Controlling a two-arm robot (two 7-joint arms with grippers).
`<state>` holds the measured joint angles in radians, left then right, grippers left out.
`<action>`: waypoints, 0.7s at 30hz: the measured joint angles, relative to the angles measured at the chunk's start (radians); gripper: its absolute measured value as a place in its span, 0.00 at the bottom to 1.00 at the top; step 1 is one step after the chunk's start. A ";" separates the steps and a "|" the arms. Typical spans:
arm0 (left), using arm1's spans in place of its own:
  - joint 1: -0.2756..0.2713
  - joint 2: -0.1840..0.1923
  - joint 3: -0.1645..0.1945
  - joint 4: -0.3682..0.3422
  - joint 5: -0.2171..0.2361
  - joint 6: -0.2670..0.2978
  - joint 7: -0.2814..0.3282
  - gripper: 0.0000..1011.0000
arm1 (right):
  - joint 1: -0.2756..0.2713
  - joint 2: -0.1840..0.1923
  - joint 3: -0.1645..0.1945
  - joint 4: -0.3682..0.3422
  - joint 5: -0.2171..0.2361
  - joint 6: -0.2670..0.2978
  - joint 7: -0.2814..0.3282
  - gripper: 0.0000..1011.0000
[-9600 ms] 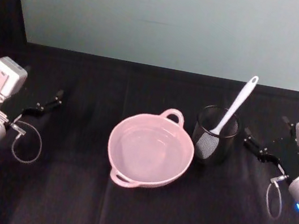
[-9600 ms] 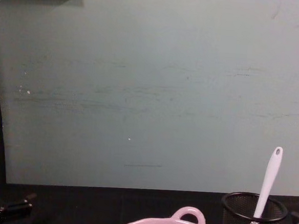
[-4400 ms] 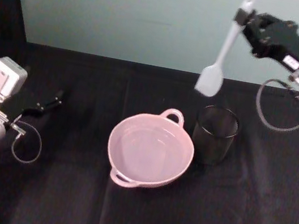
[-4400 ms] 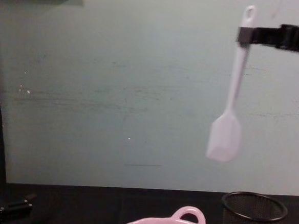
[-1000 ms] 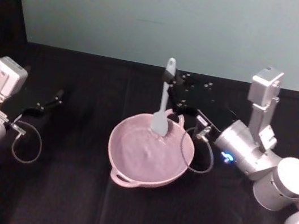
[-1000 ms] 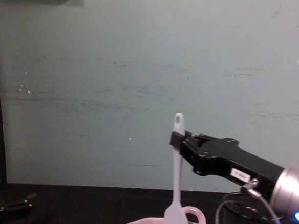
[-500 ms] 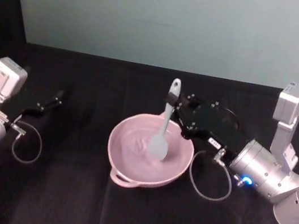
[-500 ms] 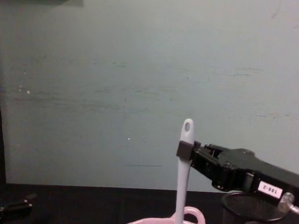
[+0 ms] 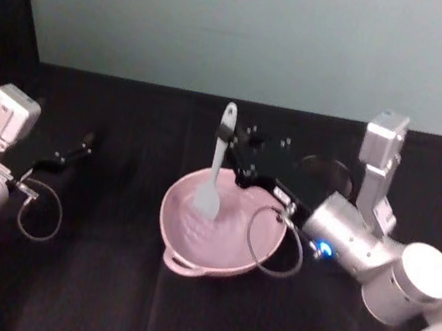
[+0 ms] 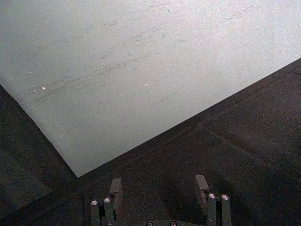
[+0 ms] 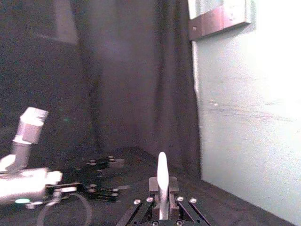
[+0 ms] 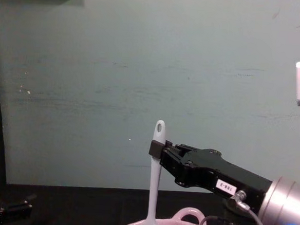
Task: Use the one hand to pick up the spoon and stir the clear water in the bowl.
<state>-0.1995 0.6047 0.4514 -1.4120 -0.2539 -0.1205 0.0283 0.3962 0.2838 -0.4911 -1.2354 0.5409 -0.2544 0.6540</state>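
The pale pink bowl (image 9: 191, 245) sits mid-table holding rippled clear water; its rim and loop handle (image 12: 188, 216) show low in the chest view. My right gripper (image 9: 226, 143) is shut on the upper handle of the white spoon (image 9: 216, 165), just below the oval hole. The spoon stands nearly upright with its scoop dipped in the water at the bowl's left side. From the chest, the spoon (image 12: 155, 180) rises out of the bowl with the right gripper (image 12: 158, 148) clamped on it. The right wrist view shows the handle tip (image 11: 162, 175) between the jaws.
My left gripper (image 9: 78, 147) rests parked on the black cloth at the left, its fingers (image 10: 115, 187) spread apart. A black wire-mesh cup (image 9: 328, 170) stands right of the bowl, partly behind my right arm. A pale wall backs the table.
Over the last second the right gripper has swept the spoon right, then back left across the bowl. The water's surface is disturbed. The left arm has not moved.
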 joint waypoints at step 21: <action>0.000 0.000 0.000 0.000 0.000 0.000 0.000 1.00 | -0.039 0.060 0.094 -0.028 -0.026 -0.013 -0.005 0.12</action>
<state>-0.1996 0.6047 0.4514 -1.4120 -0.2539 -0.1205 0.0283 0.3575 0.3438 -0.3972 -1.2635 0.5145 -0.2674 0.6492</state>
